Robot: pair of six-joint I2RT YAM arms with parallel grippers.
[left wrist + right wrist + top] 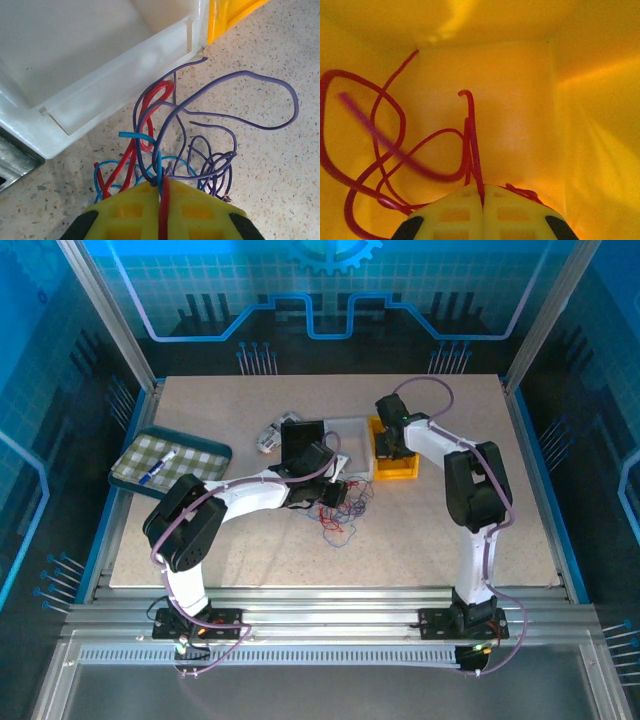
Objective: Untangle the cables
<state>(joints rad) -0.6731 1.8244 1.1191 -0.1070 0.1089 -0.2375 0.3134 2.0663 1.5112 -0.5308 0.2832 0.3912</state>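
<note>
The cables are spread on the surface directly ahead of the left end effector, which is clamped on a few of them, while one red cable is pinched by the right end effector inside the yellow bin.

1. The left claw pinches red and blue strands of the cables.
2. The tangle lies on the speckled worktop, with purple loops spread to the right.
3. A white bin sits just beyond, a yellow bin corner beside it.
</note>
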